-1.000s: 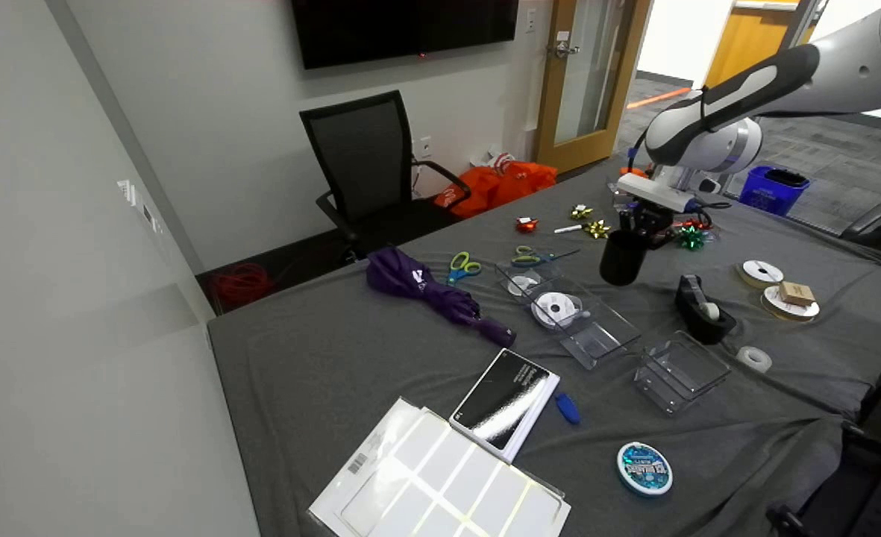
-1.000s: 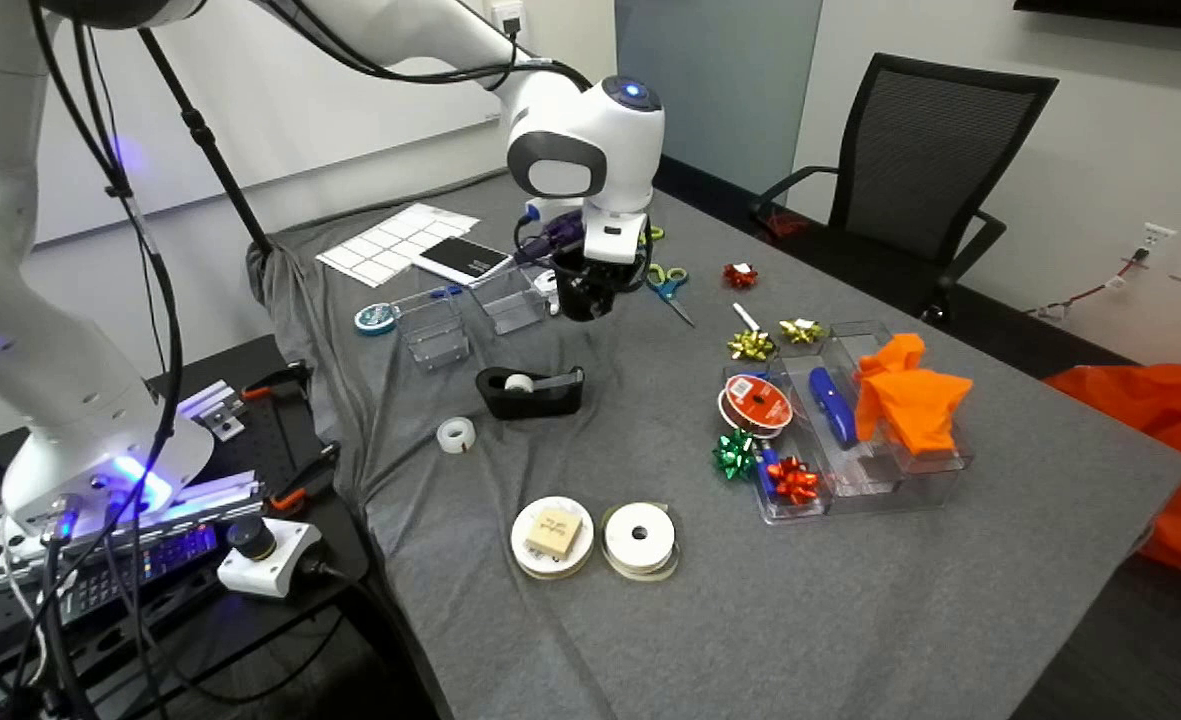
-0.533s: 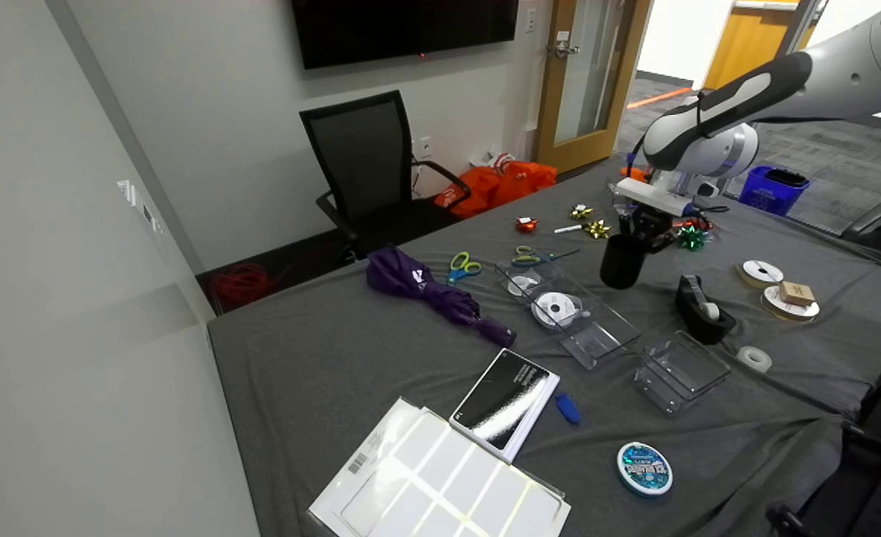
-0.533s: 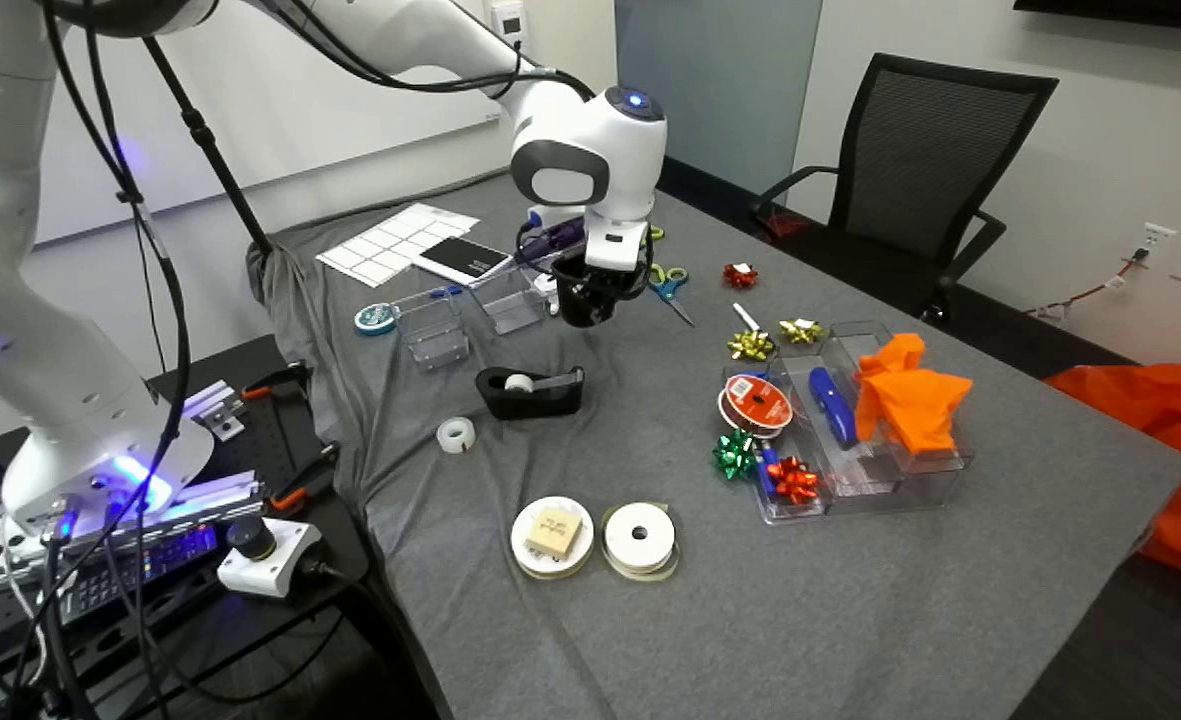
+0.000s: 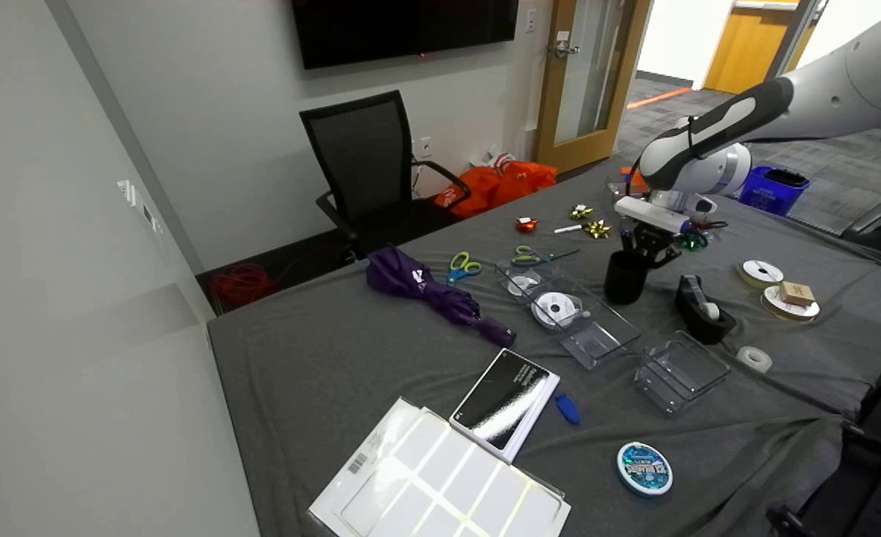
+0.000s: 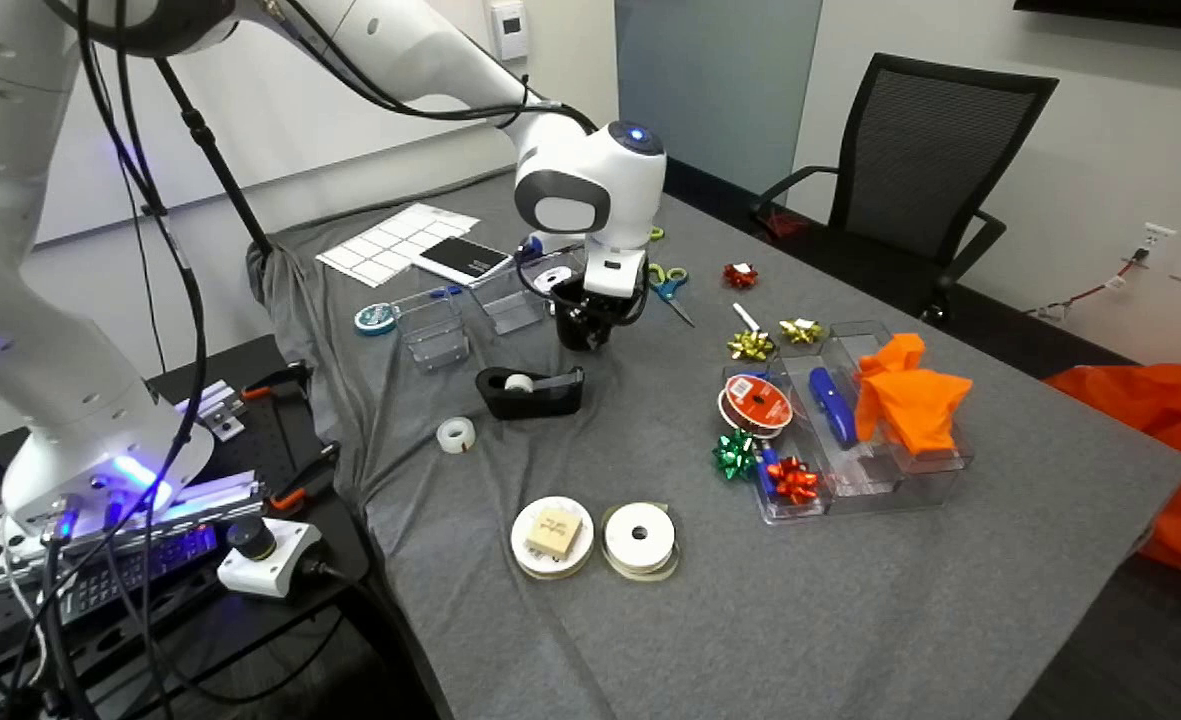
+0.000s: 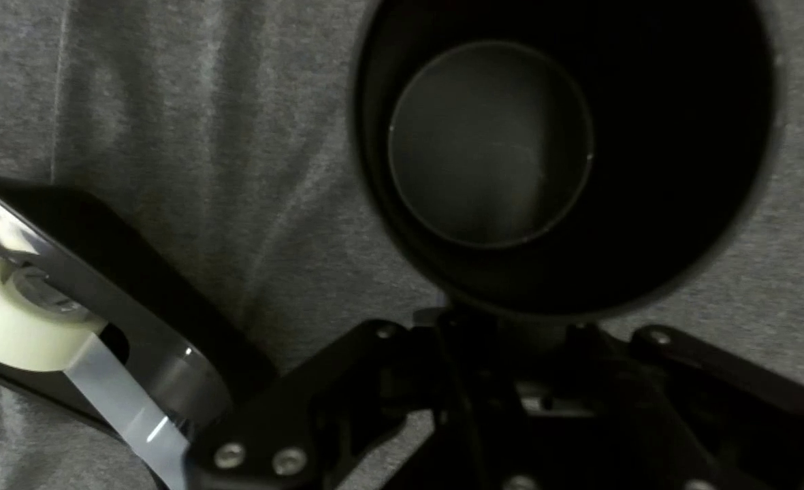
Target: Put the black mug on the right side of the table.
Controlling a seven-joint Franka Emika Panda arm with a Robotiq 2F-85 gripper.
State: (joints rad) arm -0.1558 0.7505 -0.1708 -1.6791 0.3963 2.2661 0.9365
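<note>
The black mug (image 5: 625, 279) stands upright in my gripper (image 5: 647, 246), low over the grey cloth-covered table (image 5: 313, 358). I cannot tell whether its base touches the cloth. It also shows in an exterior view (image 6: 578, 330), partly hidden behind the wrist and cables. In the wrist view, I look down into the open mug (image 7: 490, 146), which looks empty. There my gripper (image 7: 514, 325) is at the mug's near side, its dark fingers close together at the handle side. The handle itself is mostly hidden between them.
A black tape dispenser (image 6: 530, 393) stands close beside the mug and shows in the wrist view (image 7: 150, 354). Transparent trays (image 5: 593, 339), scissors (image 5: 530, 257) and a purple umbrella (image 5: 440, 293) lie nearby. Ribbon spools (image 6: 640, 537) and a filled tray (image 6: 880, 465) lie farther off.
My gripper and the black mug have moved down toward the table together, with a slight sideways shift. The other objects have not moved.
</note>
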